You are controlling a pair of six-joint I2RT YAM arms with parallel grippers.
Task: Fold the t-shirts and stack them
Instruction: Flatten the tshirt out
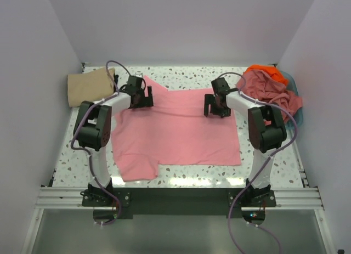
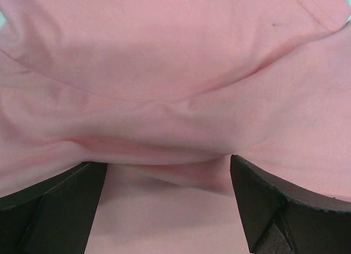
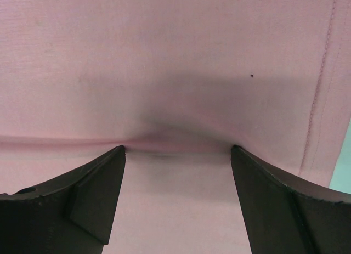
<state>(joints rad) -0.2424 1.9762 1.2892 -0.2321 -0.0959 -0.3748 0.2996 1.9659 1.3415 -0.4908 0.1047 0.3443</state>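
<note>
light pink shirt (image 1: pixel 181 133): spread flat mid-table, long axis left-right, sleeves at the left end, stitched hem at the right
key relation: both grippers press just inside its far edge, so the move looks like a slide toward the far side of the table
left gripper (image 1: pixel 140 97): far-left corner by the sleeve, jaws apart, cloth bunched between the tips
right gripper (image 1: pixel 216 106): far-right, near the hem, jaws apart astride a small pucker
cloth: thin matte cotton, creases easily
tan shirt (image 1: pixel 90 86): folded, far-left corner of speckled table (image 1: pixel 181 78)
blue basket (image 1: pixel 295 88): far right, holds crumpled dusty pink shirt (image 1: pixel 269 92) and orange shirt (image 1: pixel 269 73)
</note>
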